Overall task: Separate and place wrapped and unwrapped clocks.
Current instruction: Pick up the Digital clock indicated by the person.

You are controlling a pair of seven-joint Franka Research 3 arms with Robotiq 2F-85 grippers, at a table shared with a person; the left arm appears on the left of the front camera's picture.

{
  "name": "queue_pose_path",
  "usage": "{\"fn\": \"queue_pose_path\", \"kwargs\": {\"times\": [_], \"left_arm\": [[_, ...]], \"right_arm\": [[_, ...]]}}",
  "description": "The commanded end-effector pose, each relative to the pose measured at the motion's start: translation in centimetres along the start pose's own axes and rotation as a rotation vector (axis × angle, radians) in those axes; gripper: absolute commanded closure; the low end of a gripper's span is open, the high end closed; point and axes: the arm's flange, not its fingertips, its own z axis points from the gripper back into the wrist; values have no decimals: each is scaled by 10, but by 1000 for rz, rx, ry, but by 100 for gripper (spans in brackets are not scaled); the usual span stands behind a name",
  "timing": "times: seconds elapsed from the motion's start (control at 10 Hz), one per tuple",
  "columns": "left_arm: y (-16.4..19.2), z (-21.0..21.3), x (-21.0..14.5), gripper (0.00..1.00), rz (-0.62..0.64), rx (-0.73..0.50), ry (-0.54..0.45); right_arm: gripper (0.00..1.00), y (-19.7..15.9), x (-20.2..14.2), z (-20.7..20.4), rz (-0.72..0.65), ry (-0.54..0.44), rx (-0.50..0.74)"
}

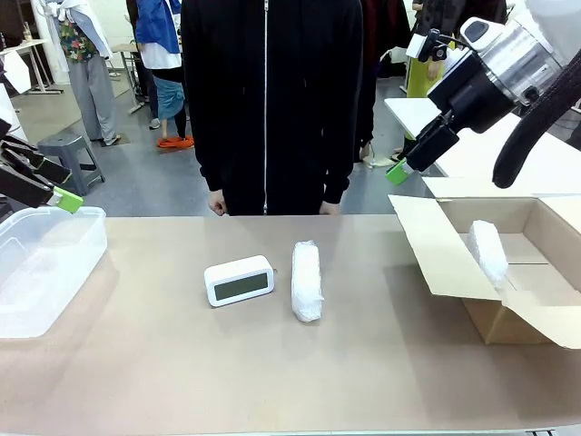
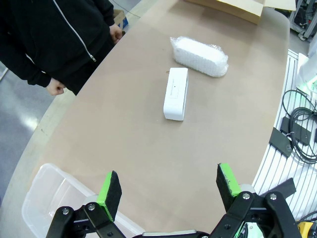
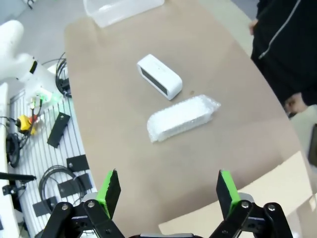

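Left pincer [image 2: 168,191] spread, empty, hovering with clear tub [image 1: 82,254] just beneath, likely the bin for unwrapped. Bare clock [image 1: 239,280] ahead of it on desk [image 1: 182,363], well apart. Wrapped clock [image 1: 307,280] just beyond, lying flat. Right pincer [image 3: 167,191] spread, empty, raised. Cardboard box [image 1: 436,254] below it, second wrapped clock [image 1: 488,252] inside. By the look: one of three sorted.

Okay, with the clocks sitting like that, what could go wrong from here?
The bare clock and the wrapped bundle lie close side by side, so grabbing one might nudge the other. The cardboard box has an open flap leaning toward them, which could snag a bundle carried in.
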Motion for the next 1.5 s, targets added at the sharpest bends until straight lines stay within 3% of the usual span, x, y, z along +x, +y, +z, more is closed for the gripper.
{"fn": "queue_pose_path", "kwargs": {"times": [0.0,0.1,0.2,1.4], "left_arm": [[1,0,-1,0,-6,-12,-8],[1,0,-1,0,-6,-12,-8],[1,0,-1,0,-6,-12,-8],[1,0,-1,0,-6,-12,-8]], "right_arm": [[0,8,-9,-9,50,-69,-32],[0,13,-9,-11,28,-69,-76],[0,3,-1,0,27,-13,-13],[0,3,-1,0,27,-13,-13]]}}
